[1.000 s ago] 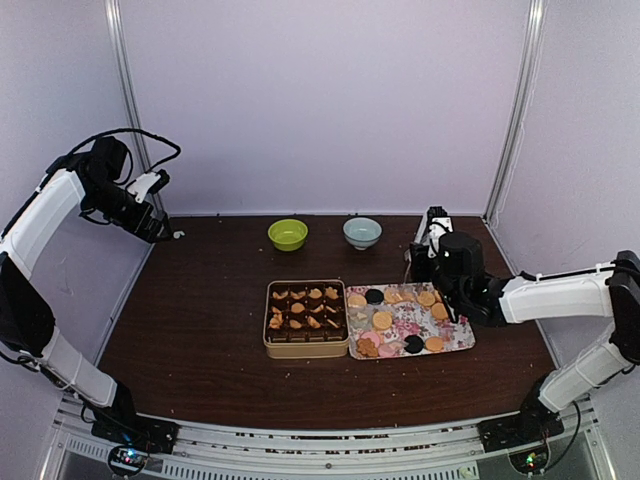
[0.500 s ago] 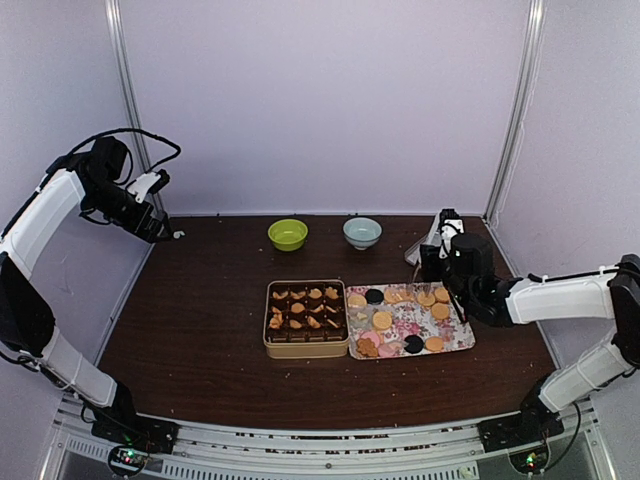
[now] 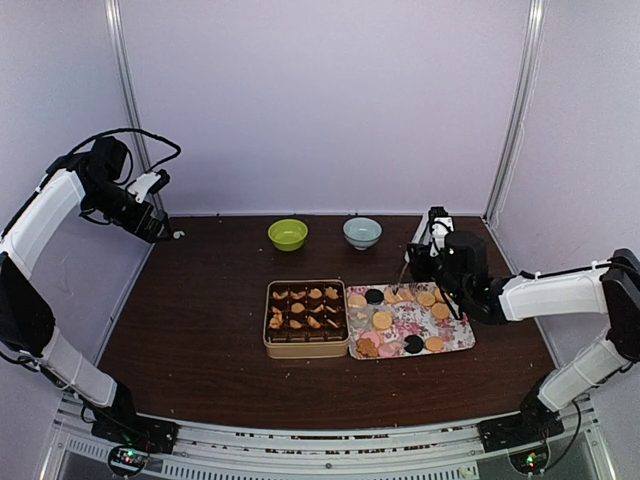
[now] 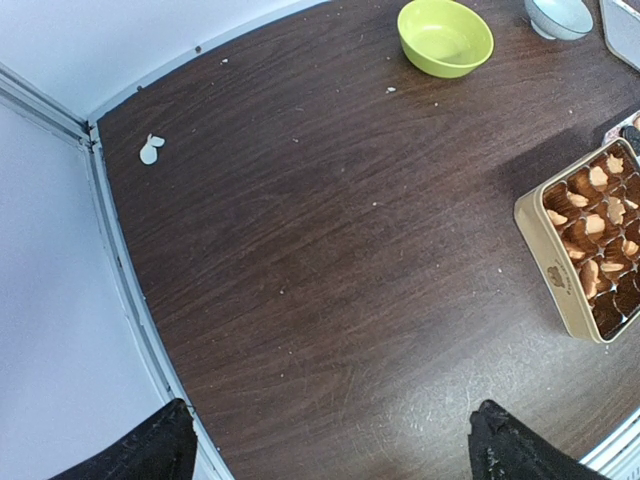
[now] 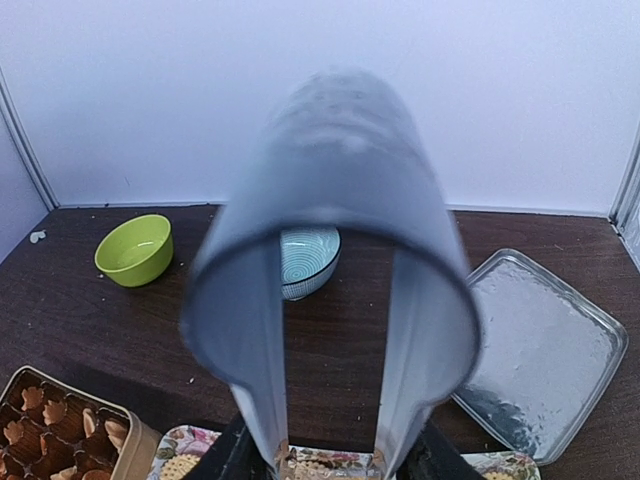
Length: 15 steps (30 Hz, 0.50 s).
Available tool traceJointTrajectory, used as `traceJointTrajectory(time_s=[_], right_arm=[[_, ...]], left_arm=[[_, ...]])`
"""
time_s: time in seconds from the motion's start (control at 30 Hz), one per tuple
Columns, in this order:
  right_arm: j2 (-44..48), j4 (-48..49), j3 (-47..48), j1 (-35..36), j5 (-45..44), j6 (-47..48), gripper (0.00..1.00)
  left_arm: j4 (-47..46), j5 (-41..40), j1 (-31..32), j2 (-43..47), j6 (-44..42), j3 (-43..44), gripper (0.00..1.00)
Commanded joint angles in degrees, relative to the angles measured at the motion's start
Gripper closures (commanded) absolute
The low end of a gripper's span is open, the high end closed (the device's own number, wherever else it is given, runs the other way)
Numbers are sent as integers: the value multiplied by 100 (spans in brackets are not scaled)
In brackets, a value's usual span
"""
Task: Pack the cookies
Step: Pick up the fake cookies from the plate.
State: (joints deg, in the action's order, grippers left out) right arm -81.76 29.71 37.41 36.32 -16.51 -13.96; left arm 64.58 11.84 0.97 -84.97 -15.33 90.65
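Round tan, pink and dark cookies (image 3: 383,320) lie on a floral tray (image 3: 460,343). More tan cookies (image 3: 298,307) sit in the brown cups of the tan tin (image 3: 306,348). My right gripper (image 3: 432,262) (image 5: 332,455) is shut on grey tongs (image 5: 340,130) (image 3: 404,278). The tong tips are apart and reach down to the tray's back edge, with tan cookies (image 5: 330,470) between them; I cannot tell if they touch. My left gripper (image 3: 165,232) (image 4: 330,440) is open and empty, high over the table's far left corner.
A green bowl (image 3: 287,234) and a blue patterned bowl (image 3: 362,232) stand behind the tin. A silver lid (image 5: 540,350) lies right of the blue bowl. A small white scrap (image 4: 150,150) lies by the left wall.
My right arm swung right and back, then returned left, bringing the tong tips down over the tray's back edge. The left arm has not moved.
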Motion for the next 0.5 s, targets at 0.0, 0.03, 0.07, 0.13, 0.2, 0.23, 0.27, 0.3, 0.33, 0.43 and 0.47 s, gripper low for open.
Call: traceJointTrajectory(time_s=[0.0, 0.03, 0.07, 0.13, 0.2, 0.23, 0.27, 0.3, 0.33, 0.43, 0.47], right_arm=[[-244, -43, 302, 111, -233, 224, 57], [-273, -40, 307, 122, -261, 220, 57], [-291, -36, 308, 123, -287, 211, 57], [-318, -47, 307, 135, -349, 229, 57], [-302, -68, 294, 145, -454, 265, 58], [-287, -63, 268, 140, -510, 289, 58], [-262, -62, 248, 139, -576, 321, 59], [-240, -88, 234, 139, -669, 349, 59], [-200, -146, 213, 139, -756, 372, 59], [-97, -241, 156, 139, -887, 439, 58], [-75, -282, 153, 140, -893, 444, 58]], left_arm=[[-63, 126, 30, 145, -58, 32, 2], [-66, 107, 34, 164, -62, 32, 2], [-70, 94, 28, 167, -70, 39, 2], [-60, 80, 30, 182, -82, 47, 2], [-43, 74, 28, 185, -95, 65, 2], [-42, 73, 27, 187, -94, 67, 2], [-42, 81, 30, 183, -92, 67, 2], [-34, 89, 32, 184, -93, 67, 2], [-35, 98, 34, 183, -93, 55, 2], [-33, 117, 34, 190, -80, 49, 2], [-33, 119, 32, 191, -83, 56, 2]])
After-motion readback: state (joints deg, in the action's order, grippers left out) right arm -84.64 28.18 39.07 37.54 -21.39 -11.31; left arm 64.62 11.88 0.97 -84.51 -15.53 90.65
